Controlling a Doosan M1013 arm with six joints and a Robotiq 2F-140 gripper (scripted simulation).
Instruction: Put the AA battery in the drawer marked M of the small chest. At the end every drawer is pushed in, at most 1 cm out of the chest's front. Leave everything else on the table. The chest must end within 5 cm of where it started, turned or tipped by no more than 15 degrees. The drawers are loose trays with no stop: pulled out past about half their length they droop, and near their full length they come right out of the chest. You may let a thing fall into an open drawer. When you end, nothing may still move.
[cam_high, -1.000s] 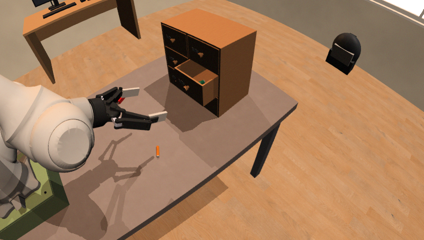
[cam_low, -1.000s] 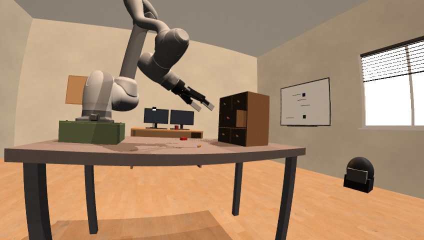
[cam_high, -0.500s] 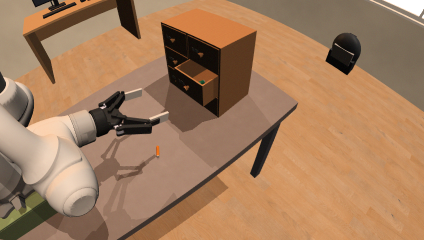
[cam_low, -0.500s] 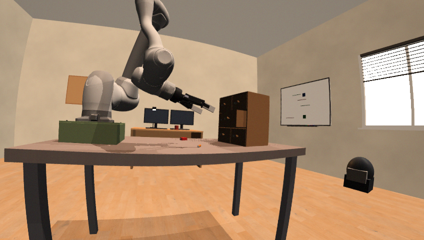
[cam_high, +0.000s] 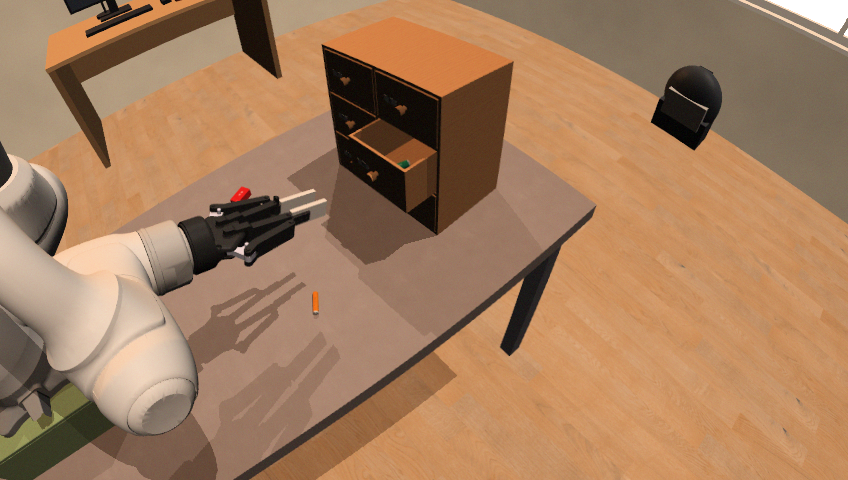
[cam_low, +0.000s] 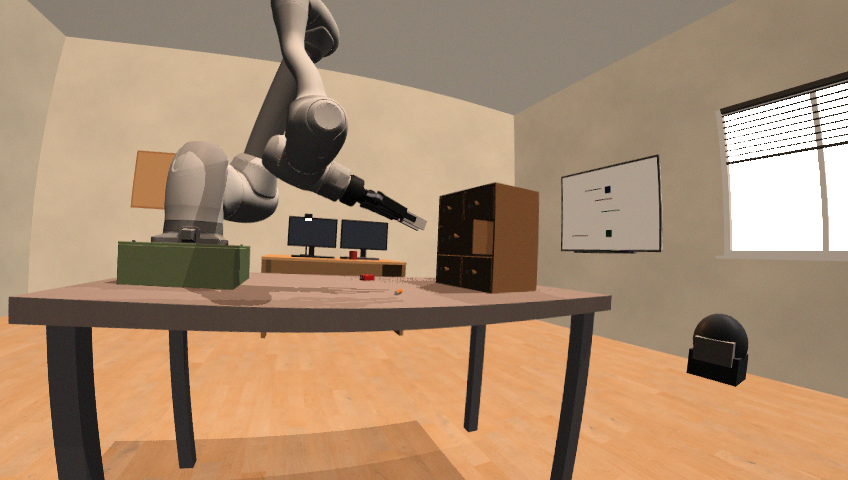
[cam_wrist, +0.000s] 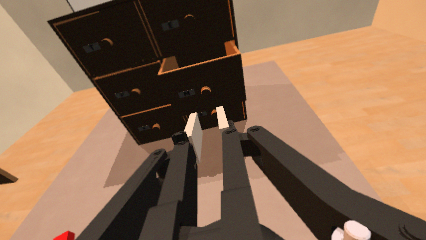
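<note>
At 2 o'clock from the gripper (cam_high: 320, 198) (cam_low: 417, 224) (cam_wrist: 209, 119), top view: brown wooden chest (cam_high: 474, 142) (cam_low: 515, 237) (cam_wrist: 117, 25), dark-fronted drawer (cam_high: 386, 184) (cam_low: 483, 236) (cam_wrist: 220, 75) out, small green cylinder (cam_high: 404, 164) inside, likely the AA battery, already placed. Orange cylinder (cam_high: 315, 302) (cam_low: 398, 292) at 6 o'clock, presumably to stay on desk (cam_high: 380, 309) (cam_low: 309, 318) (cam_wrist: 300, 120). Exterior: drawer at 3 o'clock; fingers airborne, likely lining up a push. Wrist: drawer at 12 o'clock; fingers nearly together, narrow gap, nothing pinched.

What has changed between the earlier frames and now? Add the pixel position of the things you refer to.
The arm's elbow-like joint (cam_high: 136, 356) (cam_low: 318, 127) swung down and left in the exterior view. The tool's (cam_high: 320, 196) (cam_low: 423, 224) (cam_wrist: 206, 111) fingers drew together to a narrow gap, taking hold of nothing. The pulled-out drawer (cam_high: 389, 185) (cam_low: 483, 236) (cam_wrist: 220, 75), green item (cam_high: 404, 163) inside and orange cylinder (cam_high: 315, 302) (cam_low: 398, 292) on the table stayed put.
</note>
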